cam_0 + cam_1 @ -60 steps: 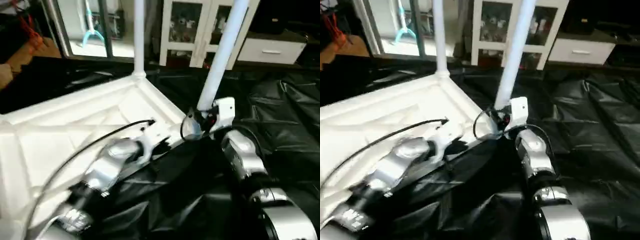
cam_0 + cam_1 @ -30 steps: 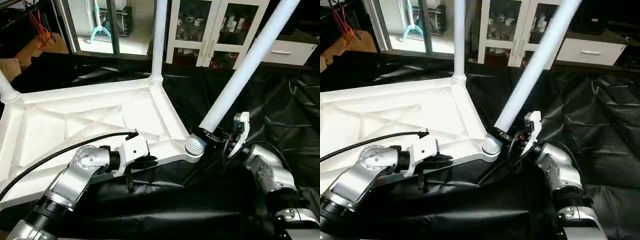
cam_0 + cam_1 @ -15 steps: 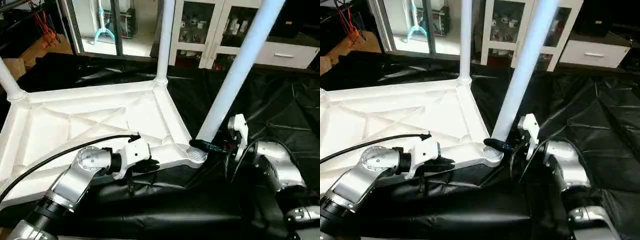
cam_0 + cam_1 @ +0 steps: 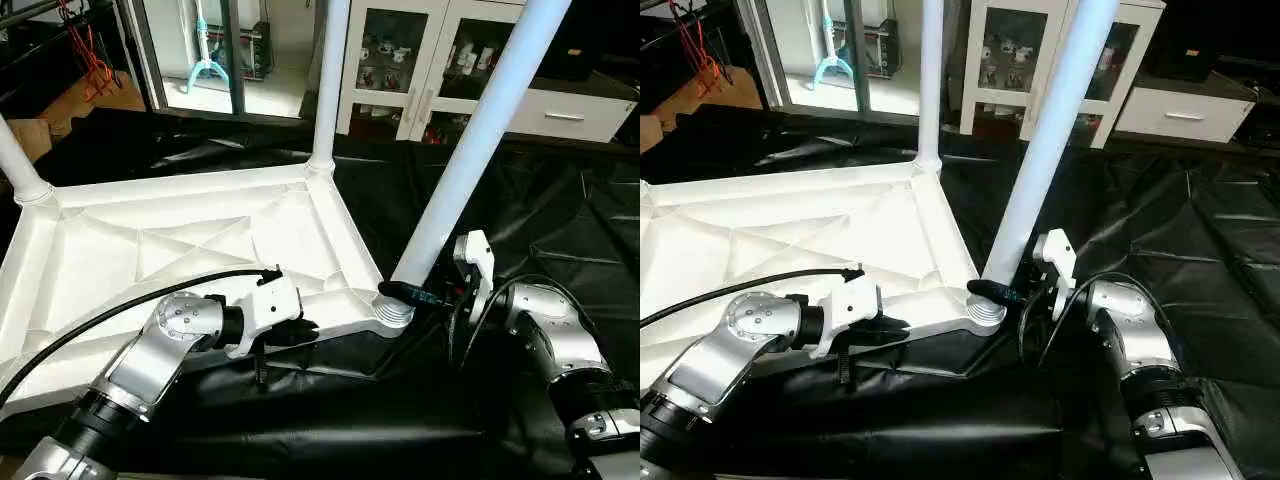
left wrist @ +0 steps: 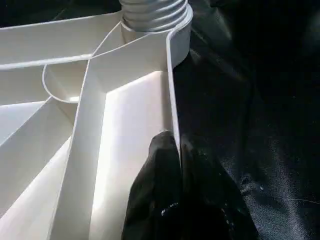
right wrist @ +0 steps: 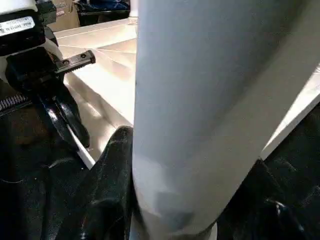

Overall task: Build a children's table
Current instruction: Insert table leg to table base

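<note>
The children's table lies upside down on black sheeting, its white ribbed tabletop (image 4: 180,230) facing up. My left gripper (image 4: 300,328) is shut on the tabletop's near rim; in the left wrist view its black fingers (image 5: 165,200) pinch that thin wall just short of the threaded corner socket (image 5: 155,10). One white leg (image 4: 470,150) stands in the near right corner socket (image 4: 392,312), leaning slightly right. My right gripper (image 4: 408,293) is shut around this leg's base, one finger (image 6: 110,190) against the tube (image 6: 200,100). Two more legs (image 4: 328,80) (image 4: 15,165) stand in the far corners.
Crumpled black sheeting (image 4: 560,220) covers the floor around the tabletop. A white glass-fronted cabinet (image 4: 400,60) and a low white drawer unit (image 4: 570,115) stand behind. A black cable (image 4: 100,310) runs along my left forearm over the tabletop.
The leg in my right gripper still leans to the right, its threaded end now down in the corner socket. My left gripper has kept its hold on the rim.
</note>
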Controlling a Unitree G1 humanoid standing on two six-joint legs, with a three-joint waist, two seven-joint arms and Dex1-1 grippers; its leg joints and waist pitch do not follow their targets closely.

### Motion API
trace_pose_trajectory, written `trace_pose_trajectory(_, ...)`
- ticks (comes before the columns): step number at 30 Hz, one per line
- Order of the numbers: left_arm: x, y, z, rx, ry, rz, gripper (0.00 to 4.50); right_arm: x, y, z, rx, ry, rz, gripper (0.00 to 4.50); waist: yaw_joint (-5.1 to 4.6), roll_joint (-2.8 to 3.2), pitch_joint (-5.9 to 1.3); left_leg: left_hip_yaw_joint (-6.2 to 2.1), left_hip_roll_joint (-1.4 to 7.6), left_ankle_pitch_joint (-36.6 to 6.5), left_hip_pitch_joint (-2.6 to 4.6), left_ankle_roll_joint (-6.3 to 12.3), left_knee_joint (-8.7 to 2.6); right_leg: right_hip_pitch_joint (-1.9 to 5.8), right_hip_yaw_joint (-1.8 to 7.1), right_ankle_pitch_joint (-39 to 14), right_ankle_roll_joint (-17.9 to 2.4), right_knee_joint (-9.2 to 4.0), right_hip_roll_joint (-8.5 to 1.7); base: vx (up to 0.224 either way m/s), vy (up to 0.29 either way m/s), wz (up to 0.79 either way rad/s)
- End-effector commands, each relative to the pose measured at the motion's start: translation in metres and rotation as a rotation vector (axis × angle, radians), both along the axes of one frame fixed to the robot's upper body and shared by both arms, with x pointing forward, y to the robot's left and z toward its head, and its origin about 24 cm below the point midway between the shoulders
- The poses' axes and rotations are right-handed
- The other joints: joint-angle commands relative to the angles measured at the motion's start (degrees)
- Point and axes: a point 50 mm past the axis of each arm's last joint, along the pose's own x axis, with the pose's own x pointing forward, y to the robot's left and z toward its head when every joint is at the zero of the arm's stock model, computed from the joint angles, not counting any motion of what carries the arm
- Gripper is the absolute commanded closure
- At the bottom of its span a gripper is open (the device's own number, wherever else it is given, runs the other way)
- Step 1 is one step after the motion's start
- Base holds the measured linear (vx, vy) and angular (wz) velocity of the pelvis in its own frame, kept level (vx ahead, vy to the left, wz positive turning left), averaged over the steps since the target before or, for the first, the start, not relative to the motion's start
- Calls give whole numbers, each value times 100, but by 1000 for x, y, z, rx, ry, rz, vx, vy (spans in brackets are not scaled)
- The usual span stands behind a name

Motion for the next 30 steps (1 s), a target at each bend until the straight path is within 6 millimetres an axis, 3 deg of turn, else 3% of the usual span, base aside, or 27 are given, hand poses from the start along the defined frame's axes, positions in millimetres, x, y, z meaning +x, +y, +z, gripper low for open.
trace_pose_trajectory(1,3,7,6,31,-20,-17,450,-36,-21,-56,-336,239,101,264,11,60,-222,-284,549,-137,117,503,-398,177,225,679,-1637,-207,-386,0,0,0)
trace_pose_trajectory(19,3,7,6,31,-20,-17,450,-37,-21,-58,-344,243,108,264,10,57,-226,-286,552,-118,121,515,-396,176,221,691,-1643,-205,-382,0,0,0)
trace_pose_trajectory(20,25,-14,1,41,-11,155,450,-13,5,-64,-286,212,-190,264,34,195,-230,-301,546,-119,133,469,-393,168,215,713,-1651,-190,-394,0,0,0)
trace_pose_trajectory(21,29,-19,0,47,-8,192,450,-7,10,-64,-272,210,-258,264,-45,152,-186,-242,545,-153,156,386,-432,101,223,636,-1657,-234,-337,0,0,0)
trace_pose_trajectory(22,44,-39,-3,88,-1,332,450,12,34,-65,-216,229,-535,263,-66,145,-128,-254,547,-668,199,1,-499,85,211,-86,-1661,-283,-314,0,0,0)
trace_pose_trajectory(23,52,-52,-3,130,0,417,450,21,50,-64,-192,263,-707,263,-46,152,-115,-281,522,-1379,260,-422,-499,50,237,-1097,-1513,-374,-377,-93,3,2)
trace_pose_trajectory(24,56,-55,-4,161,0,458,450,24,58,-64,-183,287,-796,263,-61,150,-91,-301,509,-1703,273,-585,-511,24,253,-1593,-1382,-424,-396,-84,2,-1)
trace_pose_trajectory(25,56,-51,-5,169,0,463,450,25,57,-64,-177,292,-806,263,-83,127,-113,-383,493,-2102,263,-695,-506,46,232,-2244,-1115,-485,-440,-84,2,-1)
trace_pose_trajectory(26,55,-46,-7,177,3,469,450,25,56,-64,-173,294,-812,262,-78,125,-119,-391,492,-2130,208,-564,-508,64,241,-2294,-960,-527,-459,0,0,0)
trace_pose_trajectory(27,55,-46,-7,177,3,469,450,25,56,-64,-173,294,-812,262,-83,136,-128,-387,497,-2078,202,-503,-506,52,249,-2115,-962,-516,-445,0,0,0)
trace_pose_trajectory(29,54,-42,-7,179,10,472,450,25,57,-63,-175,291,-809,262,-91,185,-167,-362,504,-1623,134,-318,-520,104,241,-1149,-1118,-437,-406,0,0,0)
trace_pose_trajectory(30,54,-42,-8,180,12,474,450,26,57,-63,-174,291,-812,262,-95,182,-178,-358,506,-1466,114,-267,-516,123,236,-887,-1165,-405,-399,0,0,0)
